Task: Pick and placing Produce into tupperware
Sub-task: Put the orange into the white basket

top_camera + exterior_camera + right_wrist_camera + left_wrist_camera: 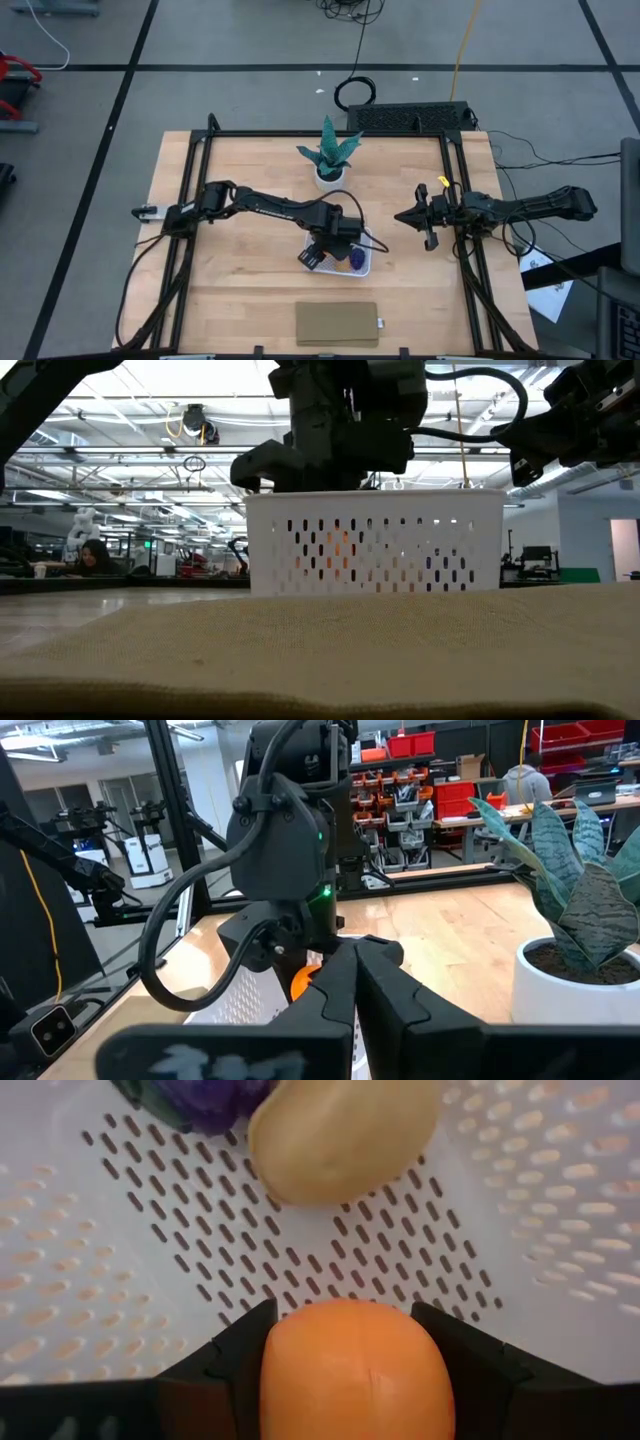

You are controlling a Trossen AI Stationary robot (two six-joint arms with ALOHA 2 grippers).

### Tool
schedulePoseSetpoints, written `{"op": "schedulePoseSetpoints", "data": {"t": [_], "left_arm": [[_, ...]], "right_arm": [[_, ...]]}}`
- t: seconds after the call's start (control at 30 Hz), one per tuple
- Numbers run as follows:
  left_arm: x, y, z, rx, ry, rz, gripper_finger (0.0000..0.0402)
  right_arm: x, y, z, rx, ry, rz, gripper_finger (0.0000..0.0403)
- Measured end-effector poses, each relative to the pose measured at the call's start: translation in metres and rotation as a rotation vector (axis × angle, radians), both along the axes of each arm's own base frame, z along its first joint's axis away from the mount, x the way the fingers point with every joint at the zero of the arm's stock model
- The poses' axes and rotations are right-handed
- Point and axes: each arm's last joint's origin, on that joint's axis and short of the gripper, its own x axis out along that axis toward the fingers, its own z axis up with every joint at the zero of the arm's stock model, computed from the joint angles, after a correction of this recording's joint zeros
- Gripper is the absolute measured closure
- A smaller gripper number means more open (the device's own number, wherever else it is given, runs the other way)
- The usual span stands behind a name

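The white tupperware (362,268) stands on the table in front of the potted plant. My left gripper (325,253) reaches down into it, shut on the orange ball (356,1372). The tan-yellow oval (345,1135) and the dark purple lump (205,1098) lie on the perforated base (250,1250) beyond the ball. In the low view the orange ball (340,545) shows through the tupperware's wall slots (375,540). My right gripper (415,217) is shut and empty, above the table to the right of the tupperware. My left gripper pinches the orange ball by two opposite sides (270,1365) between its two fingers (225,1370). The fingers come from above, pointing down into the tupperware. The ball sits inside the walls; whether it touches the base, I cannot tell.
A green potted plant (330,158) stands just behind the tupperware. A flat tan pad (337,323) lies near the table's front edge. Black frame rails (190,230) run along both sides of the table. Bare wood lies to the left of the tupperware.
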Motion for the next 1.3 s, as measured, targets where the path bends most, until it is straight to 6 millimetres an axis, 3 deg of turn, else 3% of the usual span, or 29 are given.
{"op": "schedulePoseSetpoints", "data": {"t": [0.27,0.63,1.3], "left_arm": [[0.001,0.000,0.000,-0.020,-0.008,0.005,0.0190],[0.005,0.001,-0.012,-0.040,0.027,0.177,0.0190],[0.007,-0.002,-0.012,-0.049,0.008,0.201,0.0190]], "right_arm": [[0.000,0.000,0.000,0.000,0.001,0.000,0.0403],[0.000,0.000,0.000,0.000,-0.003,0.000,0.0403],[0.000,0.000,0.000,0.000,-0.003,0.000,0.0403]]}}
